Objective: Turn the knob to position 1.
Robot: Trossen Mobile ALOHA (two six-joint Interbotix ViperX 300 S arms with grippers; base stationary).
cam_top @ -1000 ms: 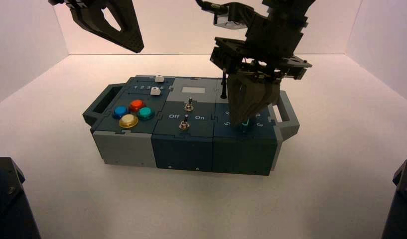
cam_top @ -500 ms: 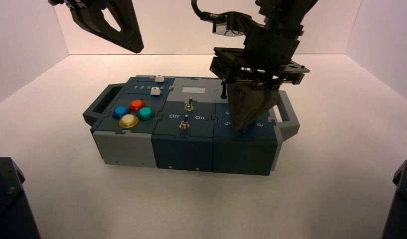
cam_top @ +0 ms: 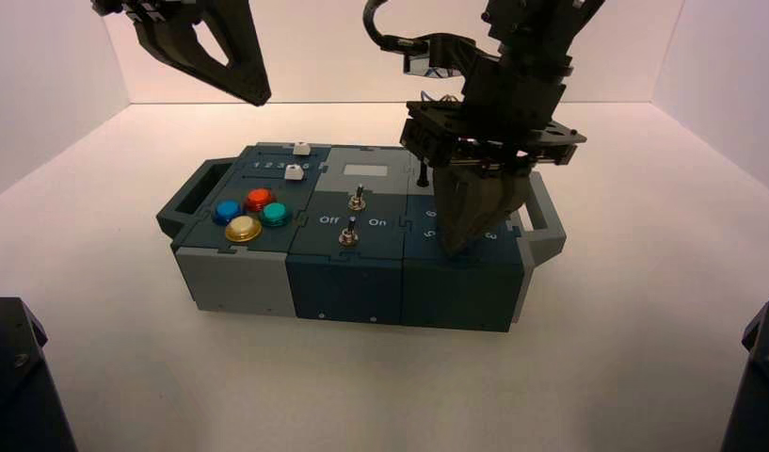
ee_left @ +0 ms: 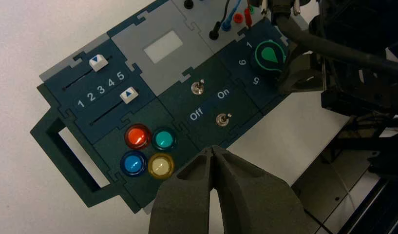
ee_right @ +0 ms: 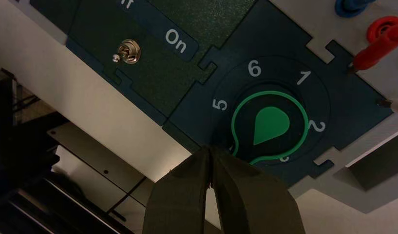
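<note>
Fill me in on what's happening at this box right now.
The right gripper is down at the box's right end, fingers shut, beside the knob rather than around it. The knob's green teardrop pointer aims toward the unreadable numeral between 5 and 2, away from position 1, so the turn is not done. The left gripper hangs shut above the coloured buttons' end, idle.

The box (ee_left: 153, 122) looks matt plastic, its push-buttons (ee_left: 138, 137) glossy, its toggle switches (ee_right: 127, 51) shiny metal.
</note>
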